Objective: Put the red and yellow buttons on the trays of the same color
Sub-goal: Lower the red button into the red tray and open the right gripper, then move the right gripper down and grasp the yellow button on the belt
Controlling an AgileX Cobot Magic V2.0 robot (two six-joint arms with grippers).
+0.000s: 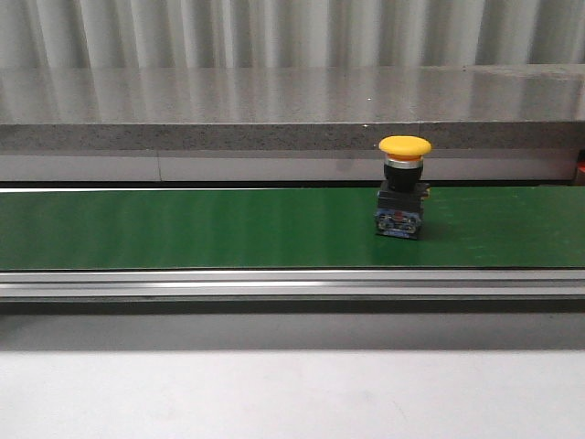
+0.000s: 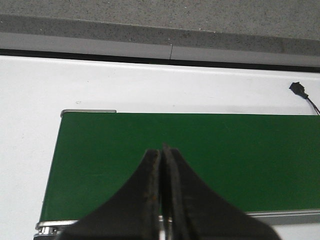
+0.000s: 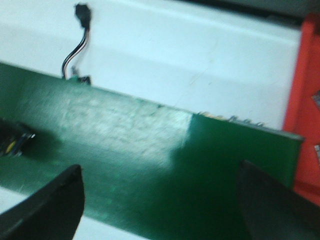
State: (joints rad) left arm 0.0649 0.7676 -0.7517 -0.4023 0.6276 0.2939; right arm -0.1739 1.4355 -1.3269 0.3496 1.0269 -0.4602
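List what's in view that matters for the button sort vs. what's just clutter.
Job: yellow button upright on green belt; red tray edge beside belt end; right pincer open; left pincer shut.
Clutter: black connector with wires; grey ledge.

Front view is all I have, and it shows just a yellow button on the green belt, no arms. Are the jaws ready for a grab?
Observer: The right gripper has its jaws wide open above one end of the green belt.
Operator: And the left?
Observer: The left gripper has its jaws shut with nothing between them, above the belt's other end.
Operator: Any tray nearby?
Observer: The right wrist view shows what looks like the red tray just beyond that end of the belt.
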